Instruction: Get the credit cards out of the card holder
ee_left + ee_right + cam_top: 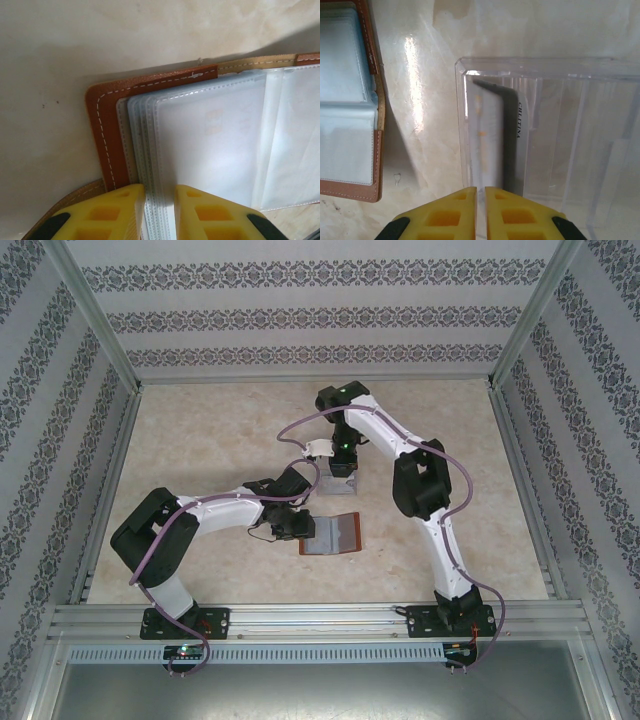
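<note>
The card holder (335,533) lies open on the bench (200,430), about midway between its side edges and nearer the near edge than the far one. In the left wrist view its brown leather cover (102,125) is flat on the surface with the clear sleeves (210,140) fanned on top.

The left gripper (159,194) has its jaws part open over the edge of the sleeve stack.

Just beyond the holder, toward the far edge, a clear acrylic stand (570,125) holds a pale credit card (490,135) upright in a slot. A dark strip beside it may be a second card or a shadow; I cannot tell.

The right gripper (481,192) is at the card's near edge with its jaws a thin slit apart. Whether they grip the card cannot be told.

The step in hand looks like parking a removed card in the stand. Next the right gripper probably needs to back off. It would then return to the sleeves for another card, while the left keeps the holder steady. No card shows clearly through the sleeves.
</note>
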You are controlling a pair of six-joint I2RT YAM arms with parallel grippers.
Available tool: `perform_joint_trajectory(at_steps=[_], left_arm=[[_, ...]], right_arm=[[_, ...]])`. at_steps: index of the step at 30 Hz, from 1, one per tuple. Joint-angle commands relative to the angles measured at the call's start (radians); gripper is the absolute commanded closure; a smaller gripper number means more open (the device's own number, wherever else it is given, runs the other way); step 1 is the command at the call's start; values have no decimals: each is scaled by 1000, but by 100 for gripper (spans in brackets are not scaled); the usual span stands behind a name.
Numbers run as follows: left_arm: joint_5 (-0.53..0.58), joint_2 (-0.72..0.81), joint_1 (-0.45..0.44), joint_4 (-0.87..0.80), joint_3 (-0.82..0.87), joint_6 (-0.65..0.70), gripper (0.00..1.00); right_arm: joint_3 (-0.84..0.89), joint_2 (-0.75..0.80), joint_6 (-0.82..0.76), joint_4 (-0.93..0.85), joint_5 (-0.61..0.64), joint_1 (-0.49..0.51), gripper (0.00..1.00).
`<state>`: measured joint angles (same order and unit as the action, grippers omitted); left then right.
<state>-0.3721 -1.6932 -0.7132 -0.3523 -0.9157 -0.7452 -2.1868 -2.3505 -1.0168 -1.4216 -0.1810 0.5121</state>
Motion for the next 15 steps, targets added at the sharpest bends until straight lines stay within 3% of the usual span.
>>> perform_joint_trajectory(at_steps=[1, 8, 15], left_arm=[[-15, -35, -12, -54, 17, 0, 76], [-18, -39, -12, -45, 16, 3, 76], [-21, -40, -12, -33, 20, 4, 76]], right_arm=[[44, 72, 25, 13, -22, -14, 85], [184, 164, 136, 143, -37, -14, 83], [392, 303, 532, 420, -36, -15, 81]])
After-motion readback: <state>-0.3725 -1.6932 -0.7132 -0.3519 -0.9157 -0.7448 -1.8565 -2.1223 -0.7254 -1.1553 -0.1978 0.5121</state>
